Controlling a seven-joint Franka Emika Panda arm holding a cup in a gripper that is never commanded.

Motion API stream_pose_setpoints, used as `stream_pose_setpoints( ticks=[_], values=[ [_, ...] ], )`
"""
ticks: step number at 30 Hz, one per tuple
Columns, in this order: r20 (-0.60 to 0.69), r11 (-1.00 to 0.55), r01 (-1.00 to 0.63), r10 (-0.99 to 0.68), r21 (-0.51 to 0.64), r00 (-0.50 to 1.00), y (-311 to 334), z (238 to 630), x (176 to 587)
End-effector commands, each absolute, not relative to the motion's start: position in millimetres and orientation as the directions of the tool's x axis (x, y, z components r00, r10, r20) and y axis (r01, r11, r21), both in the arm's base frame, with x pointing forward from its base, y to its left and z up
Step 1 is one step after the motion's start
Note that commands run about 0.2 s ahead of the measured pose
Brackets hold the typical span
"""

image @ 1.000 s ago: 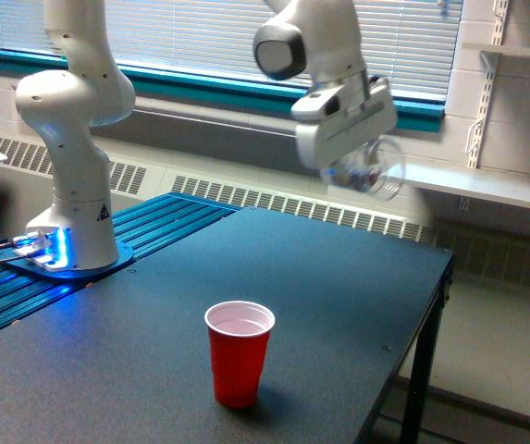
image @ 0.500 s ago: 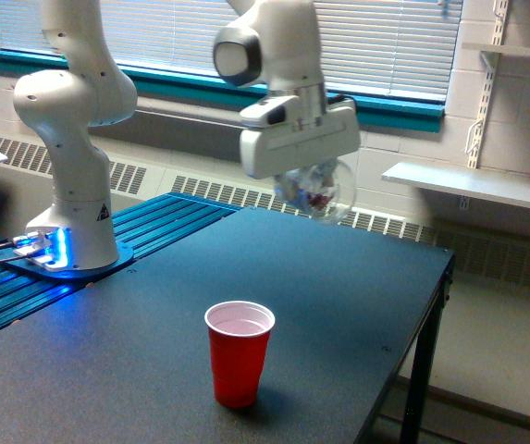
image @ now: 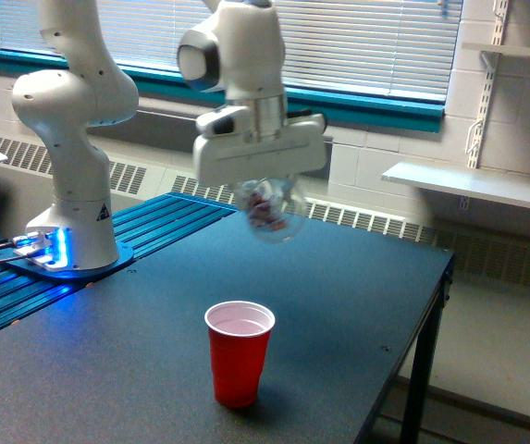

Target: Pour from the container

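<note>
Overhead, a white Franka arm's gripper (image: pixel 266 190) hanging above the dark flat-topped desk (image: pixel 357 305), with the fingers pinching a clear see-through plastic cup (image: pixel 272 211) from the side. Held in mid-air, well clear of the desk surface, tilted rather than upright, with small reddish and pale bits visible inside through the wall; exact fingertip contact hidden behind the white gripper body. Below and nearer the camera, an opaque red plastic cup (image: pixel 239 352) standing upright on the desk, mouth open upward, pale inside, well apart from the held cup and slightly toward the exterior view's left of it. At the exterior view's left, the arm's white base (image: pixel 70 231) planted on a blue ribbed platform (image: pixel 167 222), blue lights glowing at its foot. Behind, window blinds (image: pixel 375 42) over a teal sill, and a white wall shelf (image: pixel 473 185) toward the exterior view's right.
</note>
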State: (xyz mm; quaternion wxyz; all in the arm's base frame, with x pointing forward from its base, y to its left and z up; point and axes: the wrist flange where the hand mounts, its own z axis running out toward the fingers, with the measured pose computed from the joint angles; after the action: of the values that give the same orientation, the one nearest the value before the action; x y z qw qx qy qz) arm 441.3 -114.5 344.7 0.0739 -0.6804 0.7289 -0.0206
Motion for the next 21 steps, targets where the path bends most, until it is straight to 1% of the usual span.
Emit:
stream_pose_setpoints(
  ticks=[1,10,21],
  values=[
    [-0.08,0.214,-0.973,-0.975,-0.084,-0.207,-140,341,426],
    [-0.097,0.242,-0.968,-0.967,-0.064,-0.235,-154,335,426],
    [-0.1,0.229,-0.972,-0.97,-0.047,-0.223,-156,326,437]
  ],
)
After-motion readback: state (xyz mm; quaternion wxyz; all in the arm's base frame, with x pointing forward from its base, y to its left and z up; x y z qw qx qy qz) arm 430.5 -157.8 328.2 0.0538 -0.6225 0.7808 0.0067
